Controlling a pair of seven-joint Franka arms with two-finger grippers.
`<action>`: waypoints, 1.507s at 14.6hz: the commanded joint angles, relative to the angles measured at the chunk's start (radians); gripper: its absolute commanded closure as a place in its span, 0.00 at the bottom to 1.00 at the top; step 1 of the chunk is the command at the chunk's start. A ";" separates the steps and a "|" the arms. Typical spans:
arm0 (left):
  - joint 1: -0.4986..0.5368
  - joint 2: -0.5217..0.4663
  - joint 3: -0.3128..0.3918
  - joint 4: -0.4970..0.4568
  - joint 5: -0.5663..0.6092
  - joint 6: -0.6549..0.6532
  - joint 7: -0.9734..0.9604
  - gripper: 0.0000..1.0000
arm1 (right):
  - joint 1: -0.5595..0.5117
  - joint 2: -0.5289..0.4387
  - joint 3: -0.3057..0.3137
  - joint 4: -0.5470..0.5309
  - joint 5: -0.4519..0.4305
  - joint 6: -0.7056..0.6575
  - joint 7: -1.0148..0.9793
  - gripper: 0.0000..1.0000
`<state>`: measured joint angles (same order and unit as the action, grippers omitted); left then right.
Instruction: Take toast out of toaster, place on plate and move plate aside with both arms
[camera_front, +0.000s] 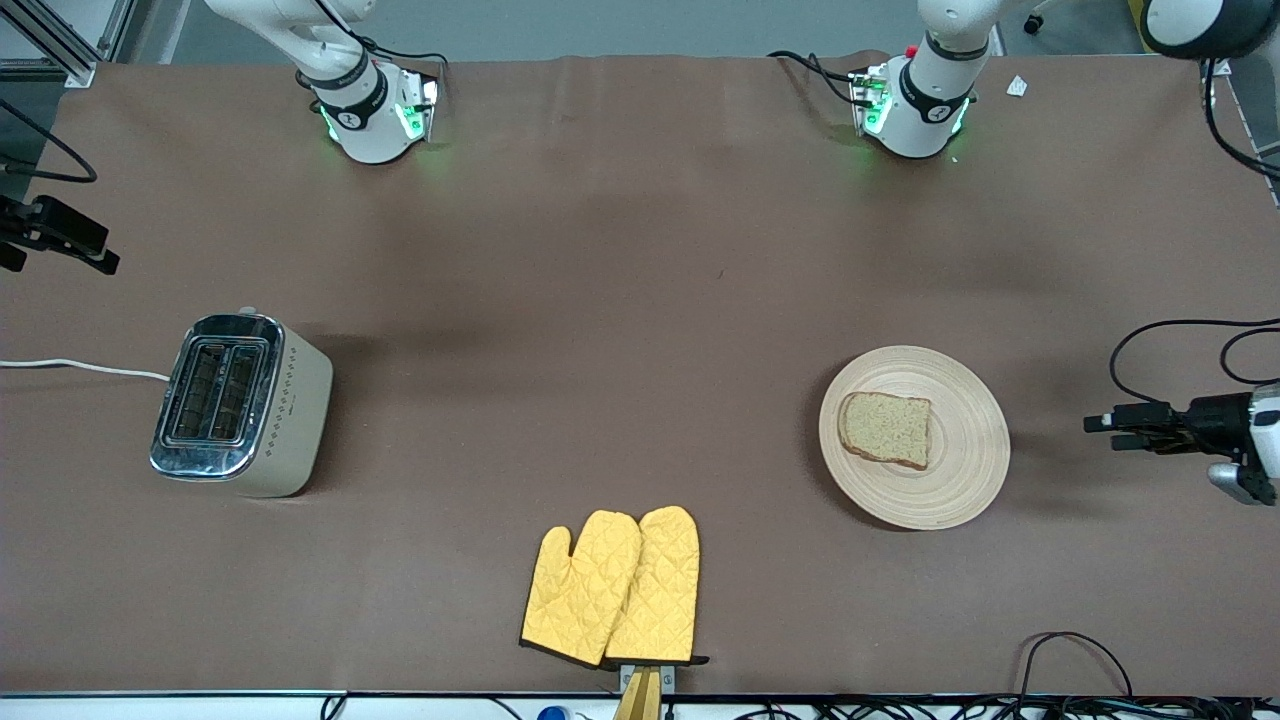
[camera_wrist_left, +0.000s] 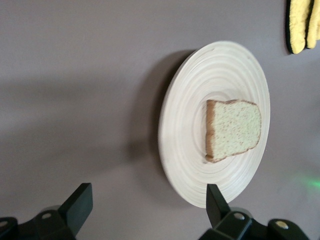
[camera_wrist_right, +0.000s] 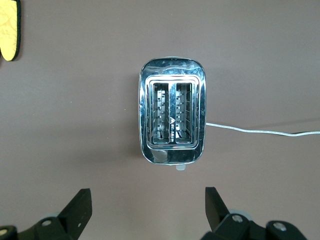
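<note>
left fingers (camera_wrist_left: 75, 205) spread apart beside the plate (camera_wrist_left: 185, 150) holding toast (camera_wrist_left: 234, 129); right fingers (camera_wrist_right: 75, 206) apart.

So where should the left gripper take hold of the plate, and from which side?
Probably at the plate's rim on the edge toward the left arm's end of the table, coming in low from there. The plate is flat and thin, the toast lies off-centre away from that edge, and the open left gripper is already beside it.
</note>
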<state>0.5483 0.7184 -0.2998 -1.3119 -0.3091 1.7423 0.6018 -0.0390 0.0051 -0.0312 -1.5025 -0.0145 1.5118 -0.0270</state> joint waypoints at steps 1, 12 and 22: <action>-0.095 -0.161 0.008 -0.027 0.073 -0.009 -0.178 0.00 | 0.005 0.003 -0.009 0.011 0.018 -0.009 0.012 0.00; -0.341 -0.537 -0.010 -0.084 0.320 -0.173 -0.611 0.00 | 0.008 0.003 -0.009 0.013 0.028 -0.001 0.010 0.00; -0.321 -0.582 -0.007 -0.093 0.321 -0.169 -0.590 0.00 | 0.005 0.003 -0.009 0.013 0.028 -0.004 0.010 0.00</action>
<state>0.2214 0.1585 -0.3054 -1.3891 -0.0007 1.5652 0.0035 -0.0365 0.0051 -0.0332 -1.5019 -0.0023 1.5146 -0.0269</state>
